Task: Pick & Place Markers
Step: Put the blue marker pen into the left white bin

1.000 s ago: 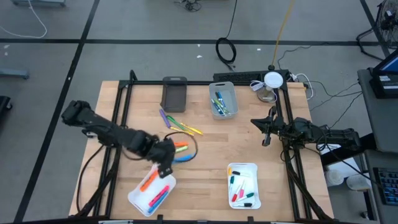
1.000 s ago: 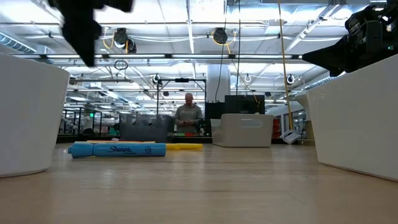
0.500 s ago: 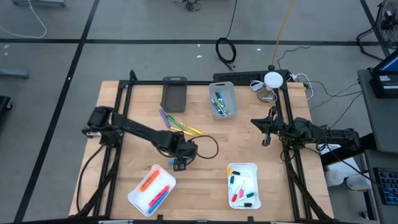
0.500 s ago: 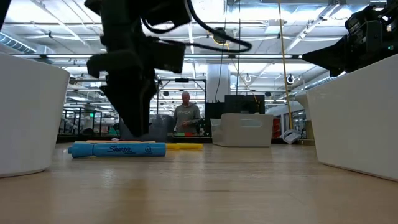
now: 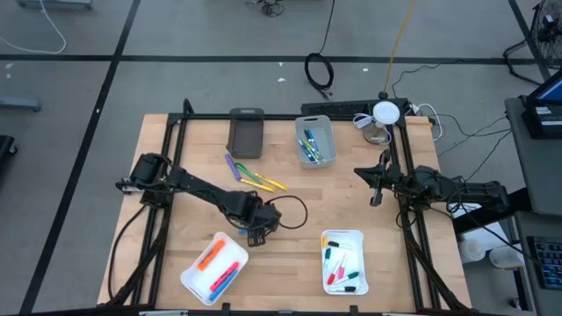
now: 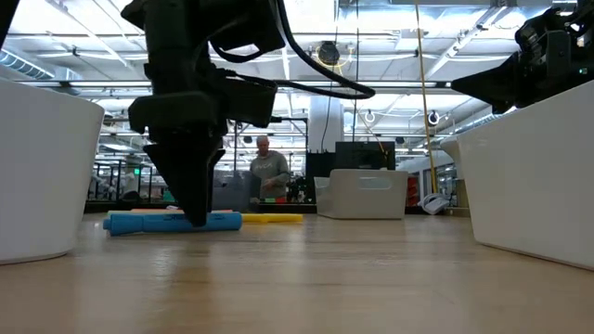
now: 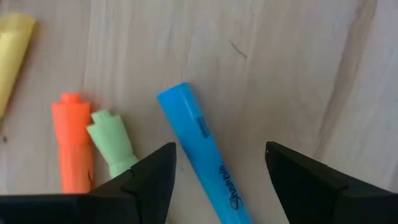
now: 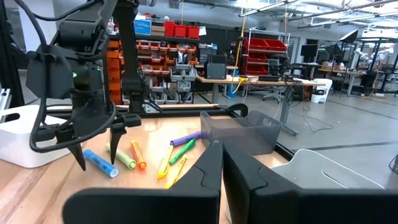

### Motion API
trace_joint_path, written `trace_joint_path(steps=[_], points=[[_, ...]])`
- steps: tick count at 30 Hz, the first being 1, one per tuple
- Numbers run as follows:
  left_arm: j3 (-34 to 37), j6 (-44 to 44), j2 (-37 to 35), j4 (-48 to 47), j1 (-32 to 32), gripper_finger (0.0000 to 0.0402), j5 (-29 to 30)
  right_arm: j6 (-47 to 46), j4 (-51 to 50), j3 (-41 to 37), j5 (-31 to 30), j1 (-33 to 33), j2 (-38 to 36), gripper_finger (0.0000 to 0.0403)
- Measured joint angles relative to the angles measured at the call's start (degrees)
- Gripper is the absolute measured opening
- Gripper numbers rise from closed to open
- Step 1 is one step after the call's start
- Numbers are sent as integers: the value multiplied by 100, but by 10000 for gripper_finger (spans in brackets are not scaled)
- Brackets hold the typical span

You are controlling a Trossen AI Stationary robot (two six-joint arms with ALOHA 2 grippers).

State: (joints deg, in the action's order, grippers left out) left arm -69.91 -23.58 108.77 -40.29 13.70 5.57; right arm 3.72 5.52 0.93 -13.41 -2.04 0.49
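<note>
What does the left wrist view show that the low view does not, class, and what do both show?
Only the left wrist view shows the green marker beside the orange marker, and the left gripper with open jaws either side of the blue marker. Only the low view shows the white trays, a grey bin, the right arm and a person behind. Both show the blue marker, the yellow marker and the table.

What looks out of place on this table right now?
Several markers lie loose on the bare table instead of in a container: a blue marker between the left gripper open jaws, orange and green beside it.
</note>
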Motion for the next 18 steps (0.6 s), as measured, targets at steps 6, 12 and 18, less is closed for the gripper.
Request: trace_joint_path(steps=[6, 12, 18], points=[[0, -514, 0, -129, 38, 253, -117, 0, 0, 2, 0, 1, 0, 0], [-11, -566, 180, -134, 43, 253, -145, 0, 0, 0, -2, 0, 2, 0], [-42, -512, 502, -89, 48, 252, -265, 0, -2, 1, 0, 2, 2, 0]])
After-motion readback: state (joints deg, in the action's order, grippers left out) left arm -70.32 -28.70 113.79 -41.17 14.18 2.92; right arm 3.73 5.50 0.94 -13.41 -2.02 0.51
